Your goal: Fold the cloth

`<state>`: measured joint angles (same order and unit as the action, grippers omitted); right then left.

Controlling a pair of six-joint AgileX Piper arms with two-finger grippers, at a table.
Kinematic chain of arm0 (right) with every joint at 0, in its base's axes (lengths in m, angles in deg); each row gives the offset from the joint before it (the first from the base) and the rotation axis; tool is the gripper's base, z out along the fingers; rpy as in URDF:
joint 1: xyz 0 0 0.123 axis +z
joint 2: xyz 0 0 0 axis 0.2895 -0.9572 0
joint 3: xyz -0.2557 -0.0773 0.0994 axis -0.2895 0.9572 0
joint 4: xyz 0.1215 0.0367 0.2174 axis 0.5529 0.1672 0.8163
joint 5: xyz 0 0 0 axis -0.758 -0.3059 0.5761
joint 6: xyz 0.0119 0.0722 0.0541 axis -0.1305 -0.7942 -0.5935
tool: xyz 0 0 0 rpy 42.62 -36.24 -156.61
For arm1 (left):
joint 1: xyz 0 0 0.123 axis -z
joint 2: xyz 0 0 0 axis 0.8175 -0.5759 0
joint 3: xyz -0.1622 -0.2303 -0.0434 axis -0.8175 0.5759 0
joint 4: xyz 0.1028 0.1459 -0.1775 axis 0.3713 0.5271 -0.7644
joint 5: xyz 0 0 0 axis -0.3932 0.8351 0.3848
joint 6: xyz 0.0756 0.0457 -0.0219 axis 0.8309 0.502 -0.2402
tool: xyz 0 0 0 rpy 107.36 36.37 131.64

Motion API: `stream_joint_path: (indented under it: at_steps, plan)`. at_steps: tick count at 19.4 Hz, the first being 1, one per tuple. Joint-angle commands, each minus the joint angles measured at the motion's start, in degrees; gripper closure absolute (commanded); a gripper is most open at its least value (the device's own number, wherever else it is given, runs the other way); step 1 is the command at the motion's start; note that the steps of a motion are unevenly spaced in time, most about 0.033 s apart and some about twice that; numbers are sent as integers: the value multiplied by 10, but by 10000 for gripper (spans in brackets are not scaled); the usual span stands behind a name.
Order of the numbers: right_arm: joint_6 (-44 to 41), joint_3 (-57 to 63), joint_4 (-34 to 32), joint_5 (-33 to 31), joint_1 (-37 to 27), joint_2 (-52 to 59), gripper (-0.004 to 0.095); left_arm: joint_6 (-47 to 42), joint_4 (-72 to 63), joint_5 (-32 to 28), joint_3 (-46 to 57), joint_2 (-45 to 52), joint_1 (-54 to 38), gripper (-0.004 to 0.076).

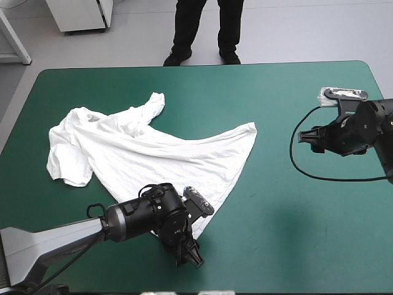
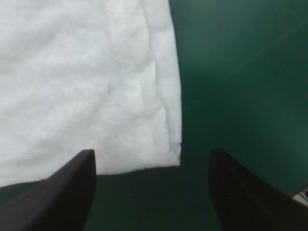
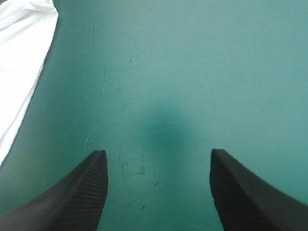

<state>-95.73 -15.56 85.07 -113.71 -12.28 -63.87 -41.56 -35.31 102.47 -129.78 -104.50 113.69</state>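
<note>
Here left gripper [image 2: 151, 154] gapes at the T-shirt [image 2: 86, 72] corner, right gripper [image 3: 158, 153] over teal-green cover [image 3: 216, 72].

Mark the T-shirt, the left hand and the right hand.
T-shirt [image 1: 153, 150]: high view, middle of its spread body.
left hand [image 2: 151, 156]: left wrist view, midway between its open fingertips.
right hand [image 3: 157, 155]: right wrist view, midway between its open fingertips.
</note>
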Motion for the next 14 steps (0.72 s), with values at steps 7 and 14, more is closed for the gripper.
stream_joint_path:
  at_steps: [7,14]
  plan:
    - [3,-14,0,15,-4,16,456,-25,-3,-89,15,-34,4,400]
    - [19,-14,13,5,-4,16,526,-34,-18,-95,30,-74,4,731]
